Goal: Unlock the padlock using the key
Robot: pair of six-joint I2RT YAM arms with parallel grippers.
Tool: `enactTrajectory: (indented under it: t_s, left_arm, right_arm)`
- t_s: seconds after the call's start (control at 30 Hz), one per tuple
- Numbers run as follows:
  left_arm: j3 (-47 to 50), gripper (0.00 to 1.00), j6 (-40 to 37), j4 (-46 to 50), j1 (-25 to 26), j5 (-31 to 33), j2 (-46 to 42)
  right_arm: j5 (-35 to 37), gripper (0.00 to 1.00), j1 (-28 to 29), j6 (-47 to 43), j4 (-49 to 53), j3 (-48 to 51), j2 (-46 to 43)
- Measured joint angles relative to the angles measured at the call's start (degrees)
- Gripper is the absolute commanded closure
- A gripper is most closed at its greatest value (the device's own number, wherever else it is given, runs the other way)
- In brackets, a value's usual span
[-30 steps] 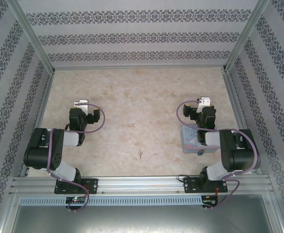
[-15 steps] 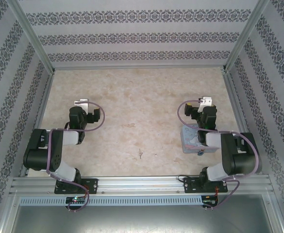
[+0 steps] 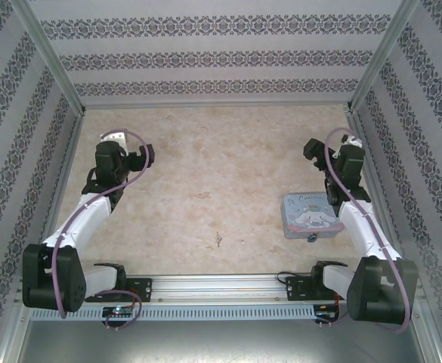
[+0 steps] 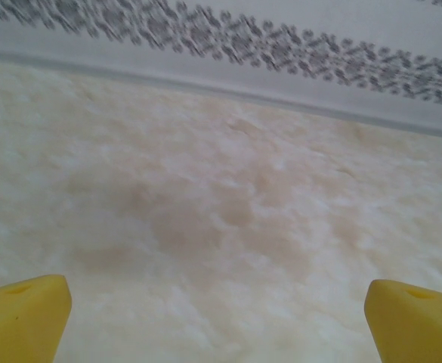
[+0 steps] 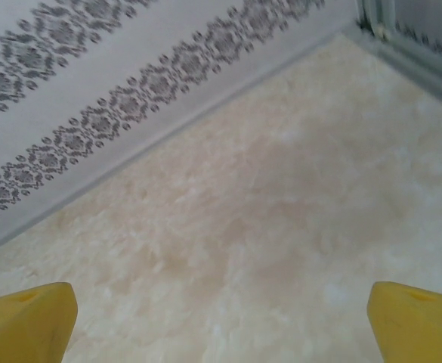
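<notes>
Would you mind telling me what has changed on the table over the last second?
The left gripper reached toward the far wall and slightly left. The right gripper reached away and to the right, uncovering the tin. Both are open and hold nothing. The tin, the padlock by its near edge and the key stayed put.

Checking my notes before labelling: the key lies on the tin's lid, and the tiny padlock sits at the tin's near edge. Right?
No. In the top external view the key lies on the bare table, apart from the tin and to its left. The padlock does sit at the tin's near edge.
</notes>
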State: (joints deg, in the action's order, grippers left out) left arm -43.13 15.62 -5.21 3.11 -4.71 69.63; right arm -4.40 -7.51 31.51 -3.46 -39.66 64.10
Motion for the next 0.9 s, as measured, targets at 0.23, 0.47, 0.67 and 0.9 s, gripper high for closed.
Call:
enactTrajectory:
  t_s: [0.23, 0.47, 0.67, 0.9]
  left_arm:
    - [-5.97, 0.00, 10.73, 9.35, 14.51, -2.54, 4.33]
    - [-14.99, 0.00, 16.79, 12.46, 27.47, -2.62, 14.45]
    - [-19.28, 0.00, 19.69, 13.86, 31.04, -2.89, 18.53]
    - [-19.23, 0.00, 23.98, 14.86, 31.41, -5.57, 18.49]
  right_arm:
    - [5.55, 0.02, -13.99, 8.63, 24.44, -0.63, -4.94]
    - [6.01, 0.02, -22.75, 11.08, 34.53, 3.43, -11.08]
    - [-1.60, 0.02, -18.23, 12.85, 34.99, 7.45, -11.69]
    - [-2.67, 0.04, 1.90, 21.75, 32.52, 11.02, -17.18]
